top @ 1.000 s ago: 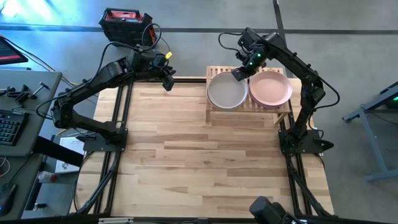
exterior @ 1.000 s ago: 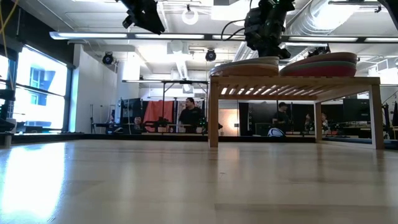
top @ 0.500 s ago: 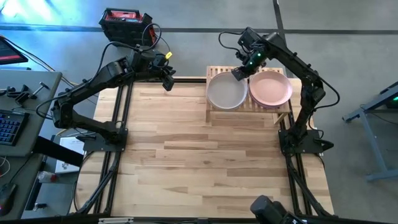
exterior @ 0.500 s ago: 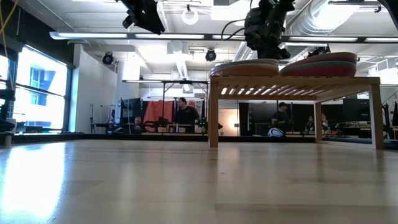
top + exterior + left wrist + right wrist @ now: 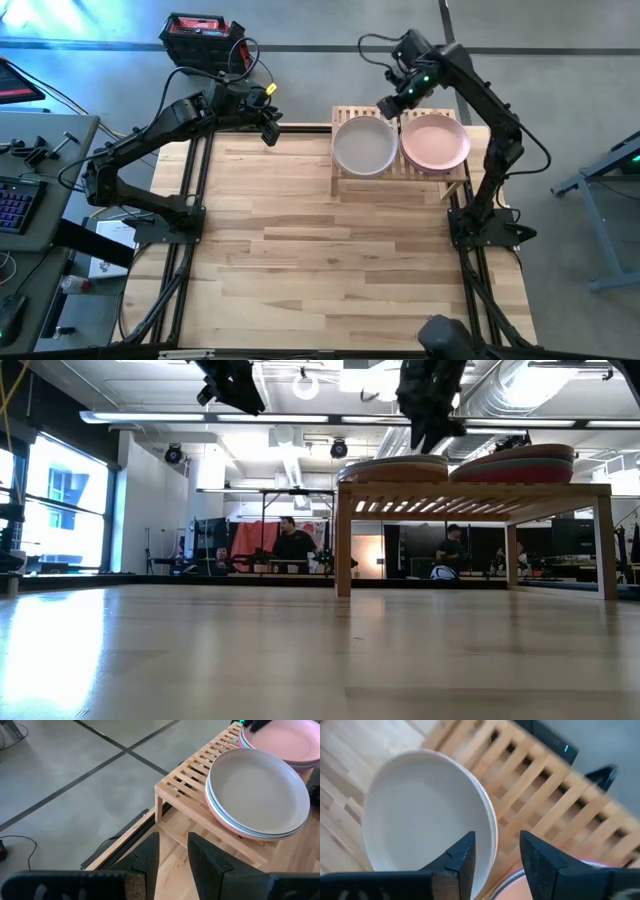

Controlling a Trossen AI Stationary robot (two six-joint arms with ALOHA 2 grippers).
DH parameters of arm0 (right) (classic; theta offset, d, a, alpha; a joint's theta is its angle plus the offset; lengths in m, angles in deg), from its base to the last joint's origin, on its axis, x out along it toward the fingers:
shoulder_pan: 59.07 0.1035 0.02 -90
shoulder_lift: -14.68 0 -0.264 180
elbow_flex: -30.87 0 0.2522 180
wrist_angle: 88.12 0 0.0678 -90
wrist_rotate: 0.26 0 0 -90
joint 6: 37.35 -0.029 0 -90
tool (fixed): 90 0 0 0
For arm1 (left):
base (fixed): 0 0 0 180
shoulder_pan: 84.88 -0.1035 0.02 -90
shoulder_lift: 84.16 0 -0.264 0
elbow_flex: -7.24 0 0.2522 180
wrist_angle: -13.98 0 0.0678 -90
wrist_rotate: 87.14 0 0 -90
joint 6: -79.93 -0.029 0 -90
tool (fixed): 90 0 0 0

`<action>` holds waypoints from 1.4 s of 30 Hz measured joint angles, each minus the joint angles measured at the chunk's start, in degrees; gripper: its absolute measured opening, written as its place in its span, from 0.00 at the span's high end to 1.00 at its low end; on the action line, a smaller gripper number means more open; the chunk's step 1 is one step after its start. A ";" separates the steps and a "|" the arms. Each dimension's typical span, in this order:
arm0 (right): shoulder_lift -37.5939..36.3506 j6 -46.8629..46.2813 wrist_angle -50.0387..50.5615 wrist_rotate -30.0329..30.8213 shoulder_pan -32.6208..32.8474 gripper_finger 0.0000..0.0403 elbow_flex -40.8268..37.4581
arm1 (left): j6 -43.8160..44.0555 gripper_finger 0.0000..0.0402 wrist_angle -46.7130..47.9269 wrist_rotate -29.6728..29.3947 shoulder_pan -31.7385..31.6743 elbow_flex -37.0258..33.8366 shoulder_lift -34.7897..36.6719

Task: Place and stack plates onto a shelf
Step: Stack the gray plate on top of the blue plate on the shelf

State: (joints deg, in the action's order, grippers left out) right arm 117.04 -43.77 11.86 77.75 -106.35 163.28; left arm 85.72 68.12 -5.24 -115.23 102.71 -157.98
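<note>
Right tool: fingers parted, empty, above shelf | beige-topped plate stack just below it | left tool: narrow gap, empty, over worktop edge

Two dark, near-black jointed arms, matte finish, slim links, bulkier joint housings. Black cables loop loosely along each arm. Left arm: small yellow tag near wrist. Right arm: green indicator light near wrist. Black tubular frames at arm bases. Fingers black, flat, wedge-shaped, in pairs; right wrist fingers same dark moulded shape.
</note>
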 joint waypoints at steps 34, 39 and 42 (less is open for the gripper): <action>0.02 -3.88 -6.04 9.27 10.97 0.68 -10.00 | 0.00 0.78 -0.29 -0.02 0.00 0.00 0.00; 0.02 -3.87 -7.22 7.31 10.83 0.68 -12.65 | 0.00 0.78 -0.35 -0.02 0.00 0.02 0.00; 0.02 -3.84 -7.29 7.38 10.83 0.68 -13.65 | 0.00 0.78 -0.37 -0.02 0.00 0.02 0.00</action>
State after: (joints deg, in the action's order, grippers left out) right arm 117.06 -47.62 4.57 85.13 -95.52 149.62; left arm 85.72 67.75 -5.26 -115.23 102.72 -157.98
